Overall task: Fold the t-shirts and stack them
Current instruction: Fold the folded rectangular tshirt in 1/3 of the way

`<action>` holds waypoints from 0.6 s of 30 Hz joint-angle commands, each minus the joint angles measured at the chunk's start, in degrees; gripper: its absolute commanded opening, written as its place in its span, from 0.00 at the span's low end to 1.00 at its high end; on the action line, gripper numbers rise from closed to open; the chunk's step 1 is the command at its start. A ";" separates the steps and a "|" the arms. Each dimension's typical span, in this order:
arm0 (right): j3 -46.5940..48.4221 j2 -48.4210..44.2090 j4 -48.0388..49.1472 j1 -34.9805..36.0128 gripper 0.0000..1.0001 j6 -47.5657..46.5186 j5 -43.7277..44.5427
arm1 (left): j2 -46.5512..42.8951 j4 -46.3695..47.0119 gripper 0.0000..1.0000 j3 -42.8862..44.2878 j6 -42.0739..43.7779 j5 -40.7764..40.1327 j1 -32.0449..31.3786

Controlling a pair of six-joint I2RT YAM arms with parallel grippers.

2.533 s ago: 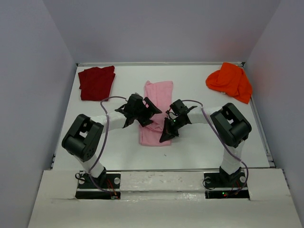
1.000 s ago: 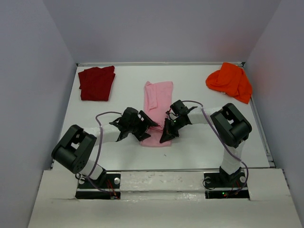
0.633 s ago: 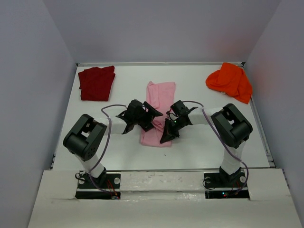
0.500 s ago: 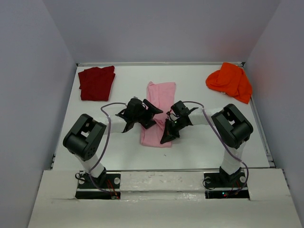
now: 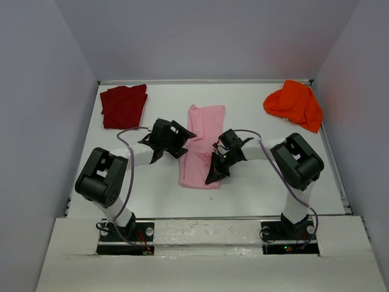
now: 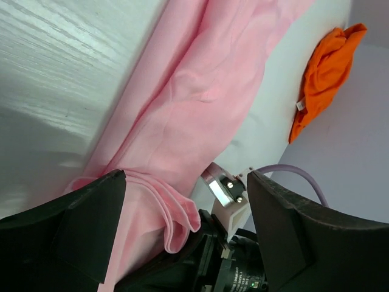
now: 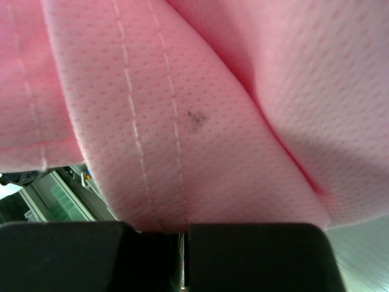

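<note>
right claw (image 5: 211, 175): clamped on pink t-shirt (image 5: 204, 121); left claw (image 6: 185, 204): spread wide

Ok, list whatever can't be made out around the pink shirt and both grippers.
- Top view: where the right gripper pinches the light pink cloth t-shirt; its own wrist covers the fingertips.
- Right wrist view: most things beyond that shirt; the cloth fills most of the frame.
- Left wrist view: the shirt's bunched end, partly behind the open left gripper; the dark red cloth t-shirt is out of frame.
- Top view: that red shirt's layers, too small.
</note>
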 commanded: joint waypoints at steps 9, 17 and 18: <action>1.71 -0.14 -0.76 0.57 0.00 -1.60 1.66 | -17.98 -6.61 0.89 -4.67 -5.25 3.96 -8.00; 1.98 0.12 -0.76 0.57 0.00 -1.51 1.92 | -24.50 -6.70 0.82 -16.53 -7.45 7.30 -8.54; 2.07 0.12 -0.68 0.57 0.00 -1.51 1.92 | -24.50 -5.74 0.66 -17.07 -7.45 7.57 -8.54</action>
